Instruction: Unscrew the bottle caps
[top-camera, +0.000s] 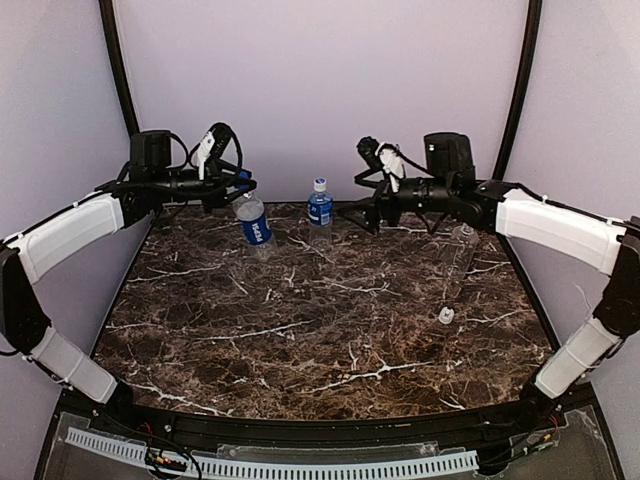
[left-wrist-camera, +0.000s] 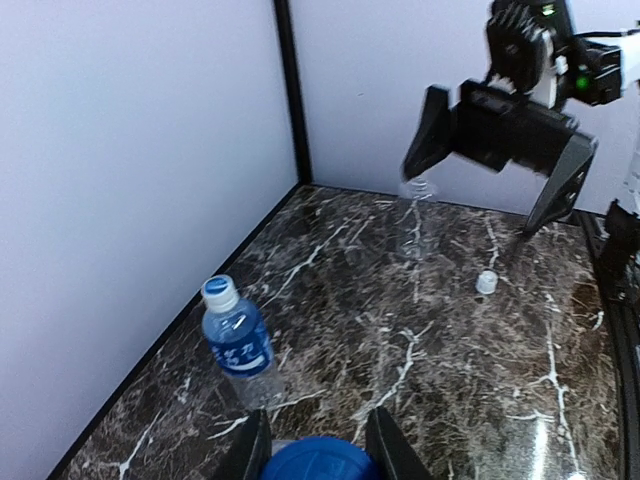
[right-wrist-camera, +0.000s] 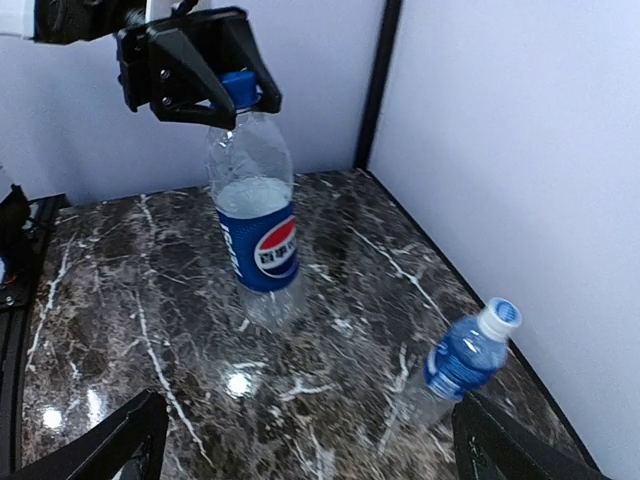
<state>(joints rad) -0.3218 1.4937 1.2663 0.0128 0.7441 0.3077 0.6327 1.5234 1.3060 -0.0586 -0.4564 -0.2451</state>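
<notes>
Left gripper (right-wrist-camera: 230, 95) clamping blue cap (right-wrist-camera: 238, 84) of Pepsi bottle (right-wrist-camera: 256, 225), bottle tilting at back left; blue-labelled bottle (top-camera: 320, 210) standing at back centre, wearing white cap (top-camera: 320, 185); right gripper (top-camera: 360, 215) hanging beside it, jaws spread wide, gripping nothing; unlabelled bottle (top-camera: 462, 250) standing at right, neck bare; loose white cap (top-camera: 446, 315) lying on marble table (top-camera: 300, 350) just in front.
</notes>
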